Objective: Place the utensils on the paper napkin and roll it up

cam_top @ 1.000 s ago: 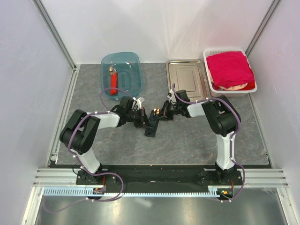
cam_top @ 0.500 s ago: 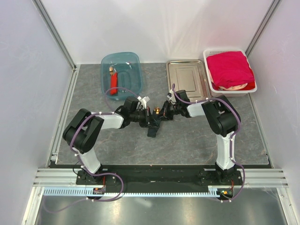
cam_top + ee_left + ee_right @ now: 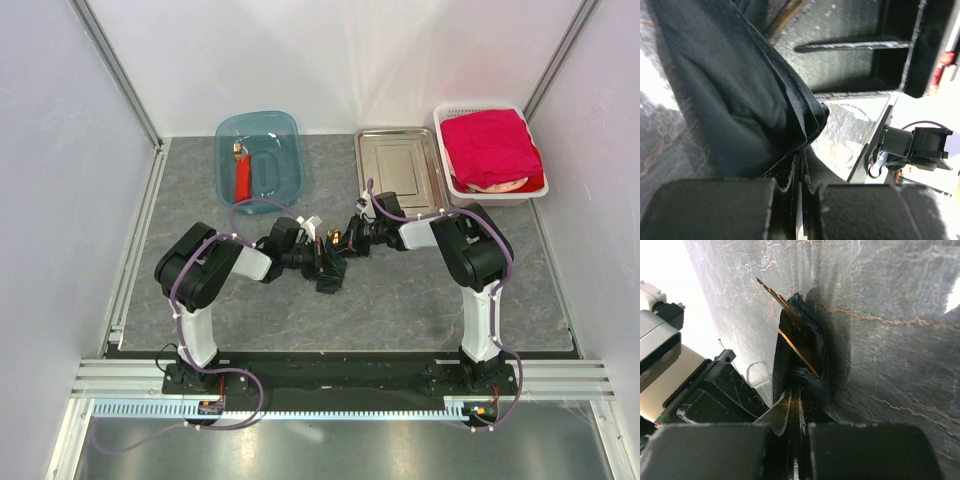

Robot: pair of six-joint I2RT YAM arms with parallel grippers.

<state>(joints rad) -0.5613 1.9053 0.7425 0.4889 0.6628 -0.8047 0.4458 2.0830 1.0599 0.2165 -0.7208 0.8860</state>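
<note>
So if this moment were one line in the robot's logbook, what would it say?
step: rolling | left gripper: shut on black paper napkin | right gripper: shut on same napkin | slim gold metal utensil: inside the fold

Tub (image 3: 275,165) left of tray (image 3: 400,170), basket (image 3: 446,150) right, paper napkin (image 3: 328,278) before them.

Grey table (image 3: 400,300): tub (image 3: 280,165), tray (image 3: 400,165), basket (image 3: 447,152)

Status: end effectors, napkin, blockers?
Both shut on napkin: left end effector, right end effector. Gold utensil wrapped inside roll. No blockers seen.
</note>
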